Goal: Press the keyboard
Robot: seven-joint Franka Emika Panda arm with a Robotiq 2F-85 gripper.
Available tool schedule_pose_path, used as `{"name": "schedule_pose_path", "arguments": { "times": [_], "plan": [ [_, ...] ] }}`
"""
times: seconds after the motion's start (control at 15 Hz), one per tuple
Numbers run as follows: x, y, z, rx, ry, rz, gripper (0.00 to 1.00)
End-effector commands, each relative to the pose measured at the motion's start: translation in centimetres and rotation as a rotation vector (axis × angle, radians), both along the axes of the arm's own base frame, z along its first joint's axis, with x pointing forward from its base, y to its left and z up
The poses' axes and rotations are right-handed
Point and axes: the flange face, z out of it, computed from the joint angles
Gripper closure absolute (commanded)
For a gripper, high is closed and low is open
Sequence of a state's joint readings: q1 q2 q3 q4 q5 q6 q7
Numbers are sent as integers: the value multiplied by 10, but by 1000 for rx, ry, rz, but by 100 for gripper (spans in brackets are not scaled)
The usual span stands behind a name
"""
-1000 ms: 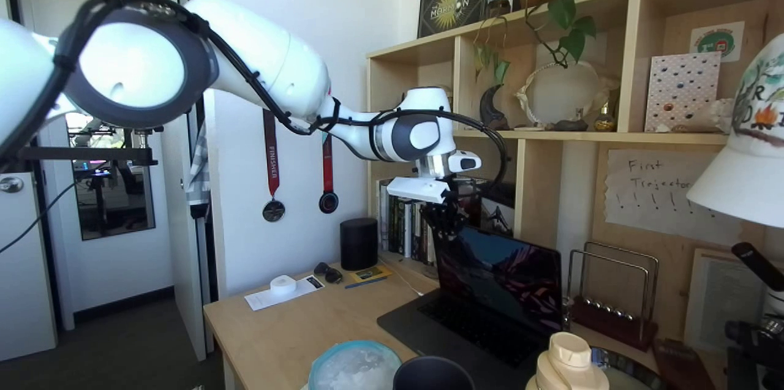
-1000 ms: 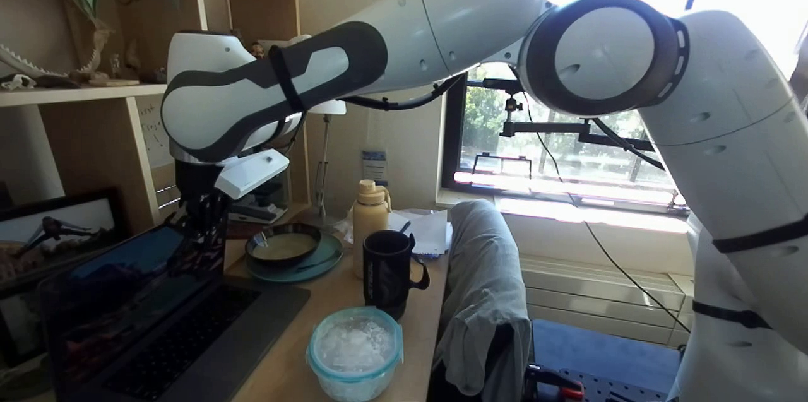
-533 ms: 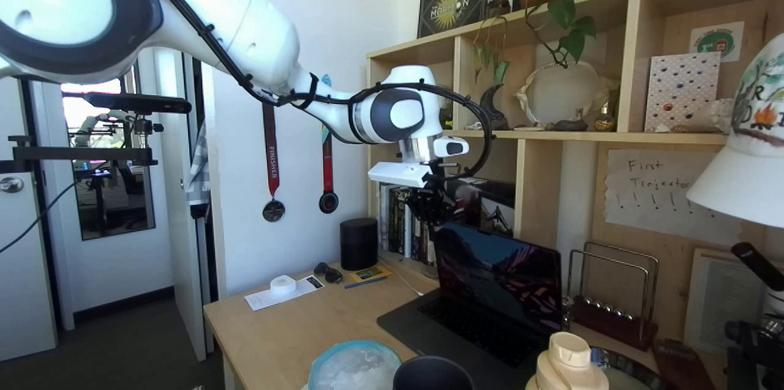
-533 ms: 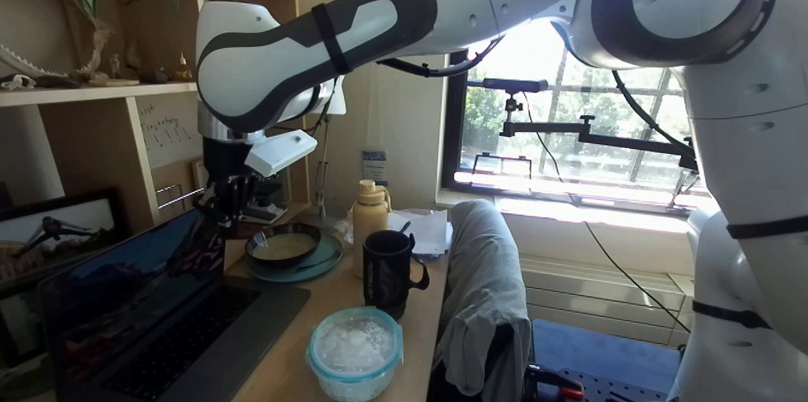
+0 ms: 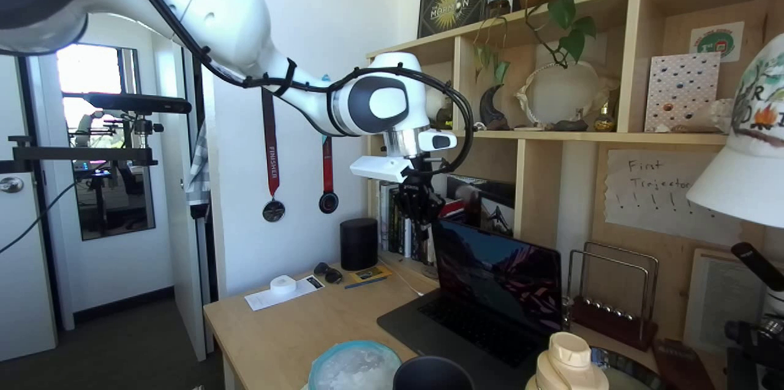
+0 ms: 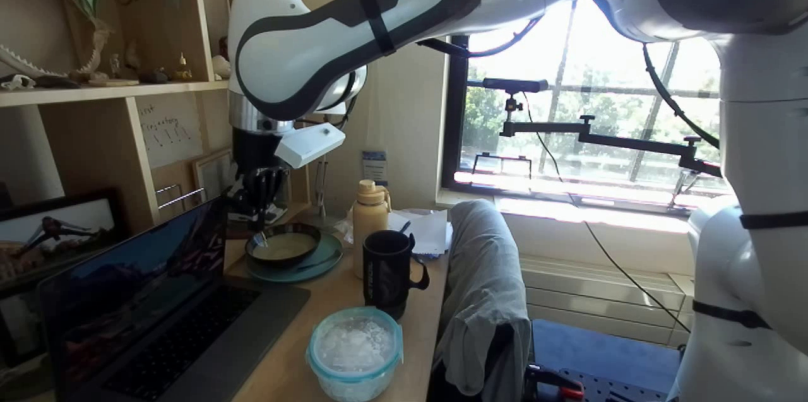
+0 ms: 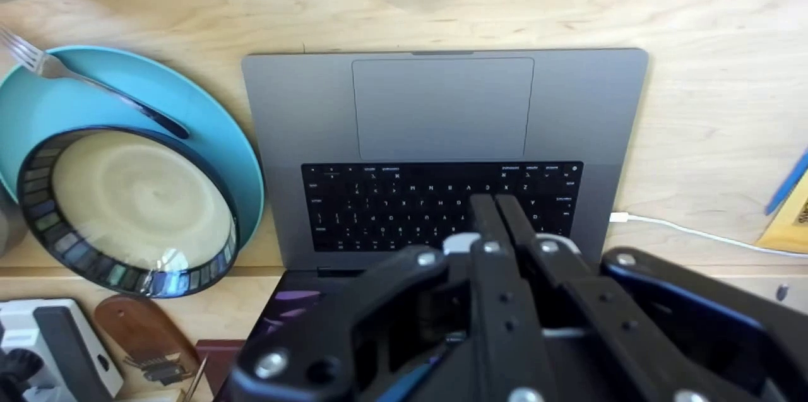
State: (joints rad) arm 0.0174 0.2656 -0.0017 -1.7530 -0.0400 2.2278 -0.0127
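The keyboard is the black key area of an open laptop; it shows in both exterior views (image 5: 478, 322) (image 6: 183, 342) and upside down in the wrist view (image 7: 391, 206). The laptop screen (image 6: 139, 282) stands up behind it. My gripper (image 7: 494, 199) is shut and empty, its two black fingers side by side. In the wrist view the fingertips overlap the right part of the keys. In an exterior view the gripper (image 5: 422, 231) hangs well above the keyboard, near the screen's upper left corner. Its fingers (image 6: 257, 222) show beside the screen's top edge. It touches no keys.
A bowl (image 7: 145, 200) on a blue plate (image 7: 221, 156), a yellow bottle (image 6: 370, 219), a black mug (image 6: 385, 272) and a teal-rimmed container (image 6: 353, 351) stand near the laptop. A white cable (image 7: 688, 228) plugs into its side. A shelf (image 5: 551, 136) rises behind.
My gripper has moved up and away from in front of the laptop screen, leftward in one exterior view and rightward in the other. The laptop and other objects have not moved.
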Motion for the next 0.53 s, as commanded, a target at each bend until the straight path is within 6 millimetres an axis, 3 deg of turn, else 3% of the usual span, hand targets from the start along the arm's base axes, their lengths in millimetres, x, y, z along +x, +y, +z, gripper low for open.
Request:
{"name": "schedule_pose_path", "arguments": {
  "times": [0.0, 0.47],
  "plan": [
    [-26, -1, 5, 1, -22, -30, 78],
    [-45, -3, 1, 7, -25, -54, 23]
  ]
}}
